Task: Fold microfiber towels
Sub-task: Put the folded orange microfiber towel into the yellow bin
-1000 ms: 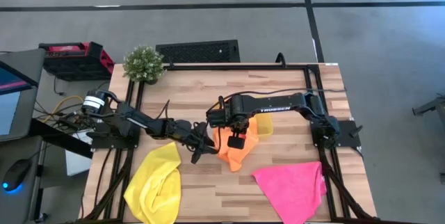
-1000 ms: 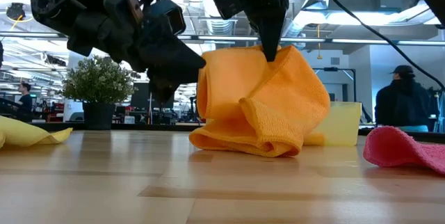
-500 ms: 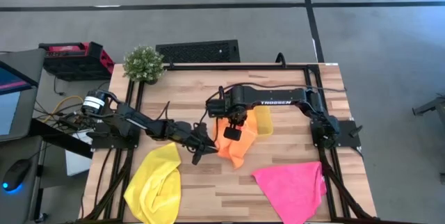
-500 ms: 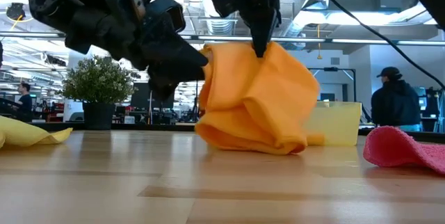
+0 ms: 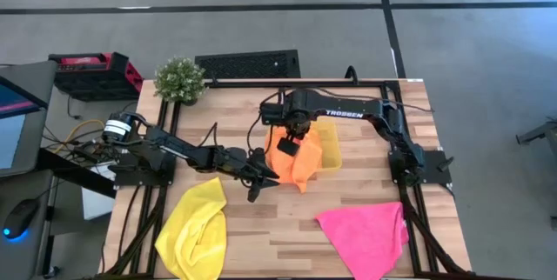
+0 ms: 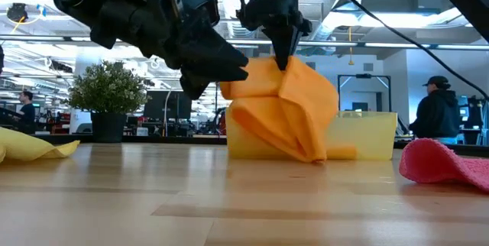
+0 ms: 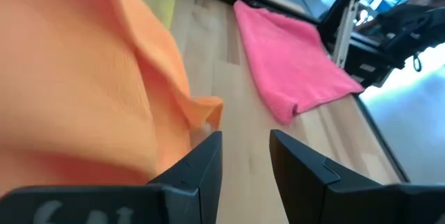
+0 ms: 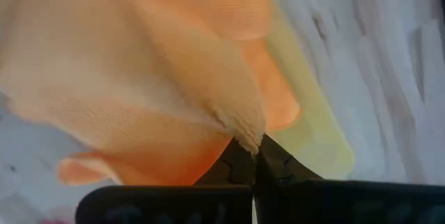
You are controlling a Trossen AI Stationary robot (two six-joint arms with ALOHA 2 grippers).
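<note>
— Where's your orange towel (image 6: 286, 116)?

— Pinched in your right gripper (image 6: 281, 61), hanging below it over the yellow tray (image 5: 330, 151).

— And your left gripper (image 7: 245, 156)?

— Beside the cloth, fingers spread, holding nothing.

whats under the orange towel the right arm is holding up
The orange towel, pinched in the right gripper, hangs over the translucent yellow tray and bare table. More orange cloth shows in the tray; the draped towel hides the rest.
</note>
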